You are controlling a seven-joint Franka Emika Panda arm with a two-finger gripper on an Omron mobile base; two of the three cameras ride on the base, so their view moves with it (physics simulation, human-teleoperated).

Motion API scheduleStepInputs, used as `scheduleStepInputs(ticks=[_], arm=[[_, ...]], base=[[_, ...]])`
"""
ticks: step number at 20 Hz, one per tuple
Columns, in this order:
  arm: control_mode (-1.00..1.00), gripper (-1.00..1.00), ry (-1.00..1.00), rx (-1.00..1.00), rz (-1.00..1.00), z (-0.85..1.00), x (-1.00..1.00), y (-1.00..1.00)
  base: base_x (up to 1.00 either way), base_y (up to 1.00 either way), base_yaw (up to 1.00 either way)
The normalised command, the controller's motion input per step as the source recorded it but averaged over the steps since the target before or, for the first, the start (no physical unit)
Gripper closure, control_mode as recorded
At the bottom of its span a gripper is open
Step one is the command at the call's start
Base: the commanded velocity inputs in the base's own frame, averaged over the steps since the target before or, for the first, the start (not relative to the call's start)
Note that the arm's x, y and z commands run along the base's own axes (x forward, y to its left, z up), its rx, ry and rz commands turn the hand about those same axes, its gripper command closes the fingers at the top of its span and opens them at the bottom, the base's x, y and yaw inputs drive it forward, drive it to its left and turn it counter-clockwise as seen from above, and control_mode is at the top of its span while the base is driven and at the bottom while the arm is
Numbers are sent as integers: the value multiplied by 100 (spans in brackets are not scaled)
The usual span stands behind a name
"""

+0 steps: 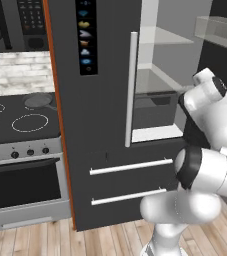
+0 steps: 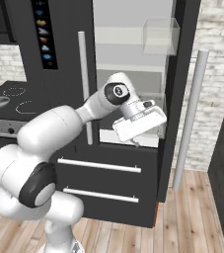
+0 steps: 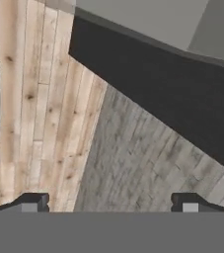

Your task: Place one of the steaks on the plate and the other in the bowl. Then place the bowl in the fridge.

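Left base view: the fridge (image 1: 105, 130) stands upright, tall axis vertical, its right door swung open. Clear shelves (image 1: 160, 85) inside carry nothing I can make out. A stove (image 1: 20, 120) sits just beside its left side.

Right base view: the gripper (image 2: 145, 136) sits at the open compartment's lower edge, above the two drawer handles (image 2: 99, 165).

Hand view: the fingertips (image 3: 34, 201) stand wide apart, nothing between them, over wood floor (image 3: 39, 118) and the fridge's dark edge.

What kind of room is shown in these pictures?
A rendered home kitchen, most likely: a tall dark fridge with its right door open, a stove with burner rings beside it, and a wooden floor.
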Motion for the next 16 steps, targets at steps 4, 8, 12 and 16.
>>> scheduleStepInputs(ticks=[4,8,12,16], arm=[[-100,-100,0,0,-29,4,-28,-43],[-100,-100,-3,0,-14,4,-40,69],[-100,-100,-21,0,-11,23,-37,100],[-100,-100,-48,9,-8,3,-26,100]], base=[[0,0,0],[0,0,0],[0,0,0],[0,0,0]])
